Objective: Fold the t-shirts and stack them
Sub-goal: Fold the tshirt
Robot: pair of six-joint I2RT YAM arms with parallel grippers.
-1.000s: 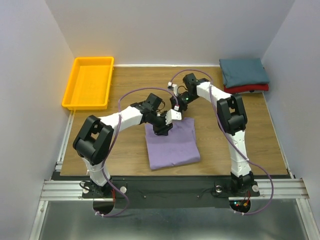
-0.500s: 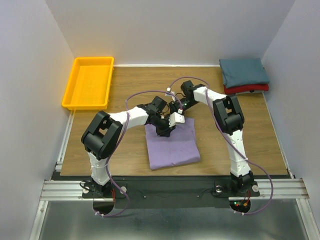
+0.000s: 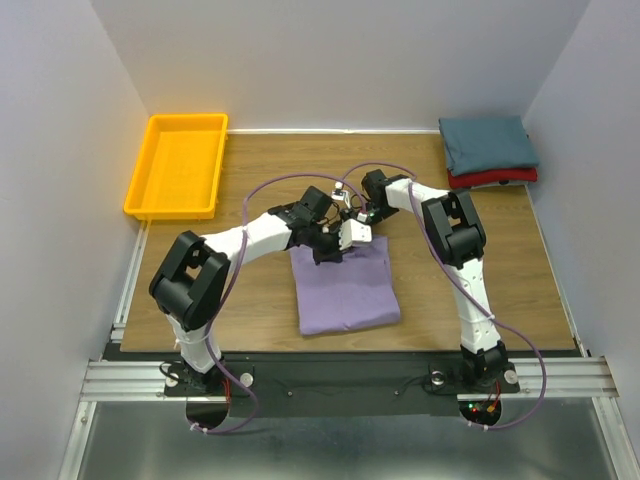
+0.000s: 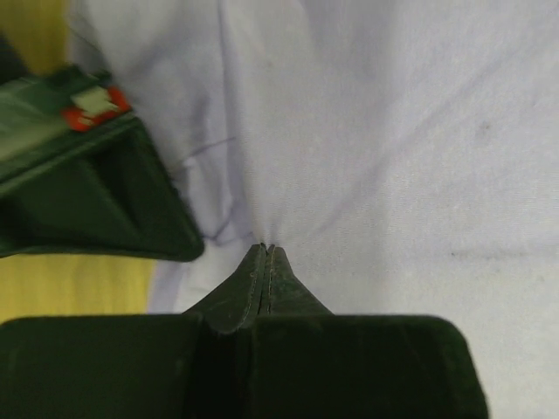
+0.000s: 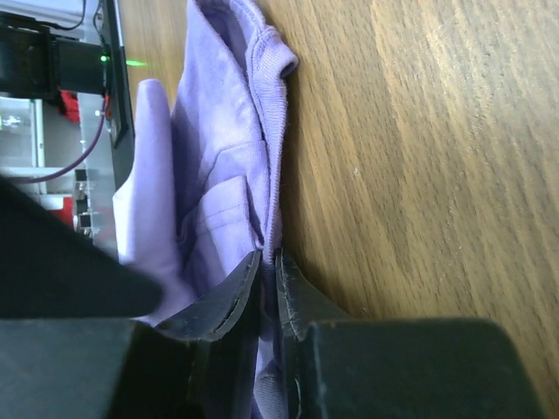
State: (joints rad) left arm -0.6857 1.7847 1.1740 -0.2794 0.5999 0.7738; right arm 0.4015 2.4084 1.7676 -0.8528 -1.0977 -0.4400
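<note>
A lavender t-shirt (image 3: 346, 288) lies folded in a rectangle on the wooden table, near the front middle. Both grippers are down on its far edge, side by side. My left gripper (image 3: 327, 254) is shut, its tips (image 4: 266, 248) pinching the lavender cloth (image 4: 376, 131), which puckers toward them. My right gripper (image 3: 355, 240) is shut on the shirt's edge, with cloth showing between its jaws (image 5: 269, 255); the ribbed collar (image 5: 278, 61) lies just ahead. A dark teal t-shirt (image 3: 487, 142) rests folded on a red t-shirt (image 3: 497, 178) at the back right corner.
A yellow-orange tray (image 3: 178, 165) stands at the table's back left. White walls close in the table on three sides. The right gripper's dark body (image 4: 83, 196) sits close to the left gripper's fingers. Bare wood (image 5: 419, 157) lies beside the shirt's edge.
Both grippers have closed on the lavender shirt's far edge. The left gripper has shifted slightly toward the back left, and the right one has come down beside it.
</note>
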